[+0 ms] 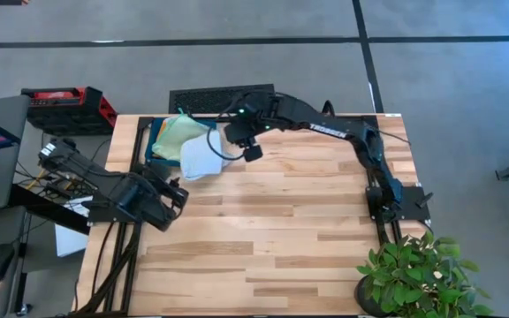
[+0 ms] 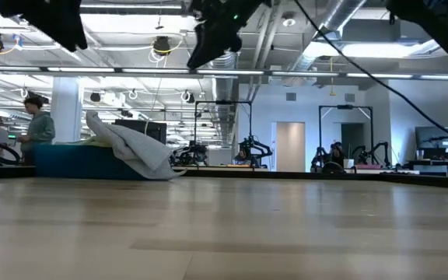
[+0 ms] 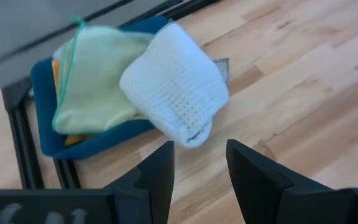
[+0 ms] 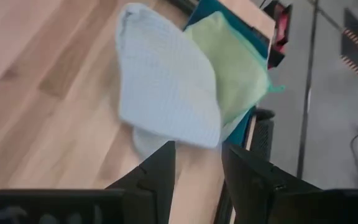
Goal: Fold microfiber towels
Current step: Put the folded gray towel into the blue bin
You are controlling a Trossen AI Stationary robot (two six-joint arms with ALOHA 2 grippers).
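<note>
Hovering w/ fingers spread and empty, the right gripper [image 4: 197, 163] sits well above the folded pale grey waffle-weave towel [image 4: 166, 81], which hangs over the dark teal rectangular tray's [image 3: 42, 93] edge onto the table. Step looks like stacking; next needs 1 nudge fully in. Left gripper [image 3: 197, 163] waits near, also spread.

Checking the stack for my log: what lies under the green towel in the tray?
Under the green towel an orange edge peeks out, inside the teal tray. A grey towel overlaps its side. Anything deeper is covered.
</note>
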